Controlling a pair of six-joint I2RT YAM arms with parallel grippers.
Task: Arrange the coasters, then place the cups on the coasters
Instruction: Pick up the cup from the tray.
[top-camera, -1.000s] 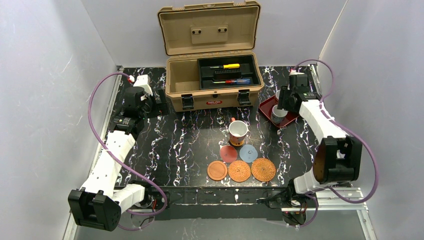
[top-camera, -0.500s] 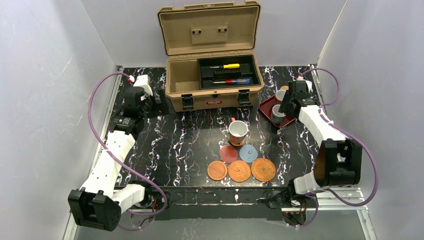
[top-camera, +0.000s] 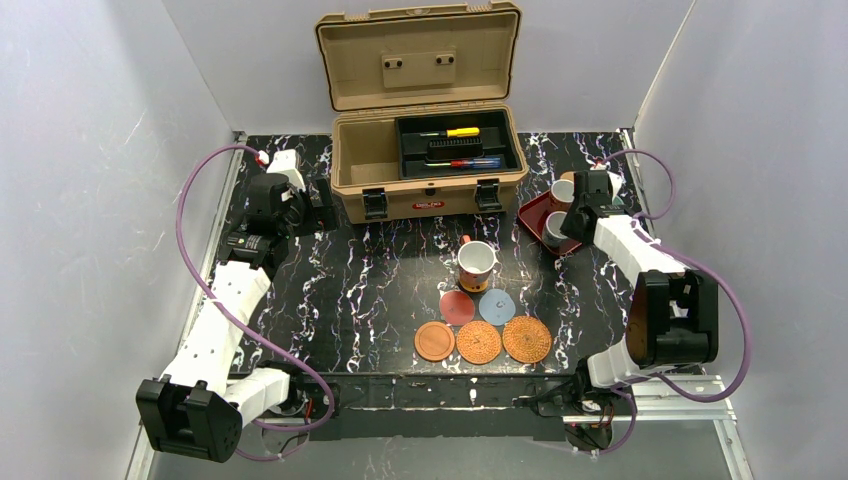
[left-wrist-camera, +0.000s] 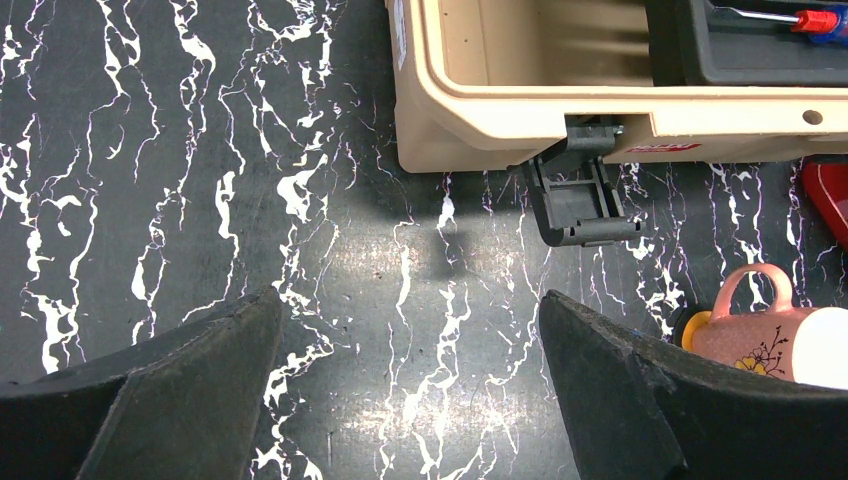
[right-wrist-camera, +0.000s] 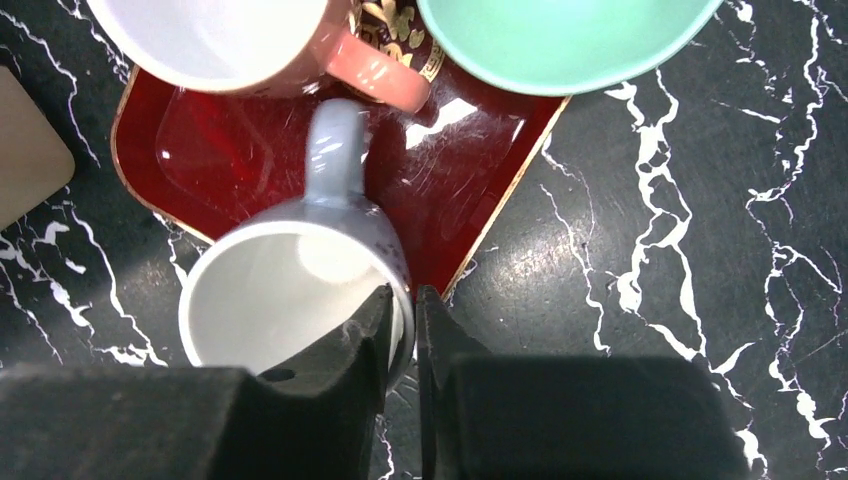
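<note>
Five coasters lie in the middle of the table: a smooth brown one, two woven orange-brown ones, a pinkish-red one and a blue-grey one. A reddish cup stands behind them on an orange coaster. On the dark red tray stand a grey cup, a reddish mug and a teal cup. My right gripper pinches the grey cup's rim, one finger inside and one outside. My left gripper hangs open over bare table.
An open tan toolbox with screwdrivers in its black insert stands at the back centre, its latch just ahead of my left gripper. The tray sits right of the toolbox, near the right wall.
My right gripper has drawn back toward the near side of the tray, onto the grey cup, and its jaws have narrowed onto the rim. The left arm has not moved.
</note>
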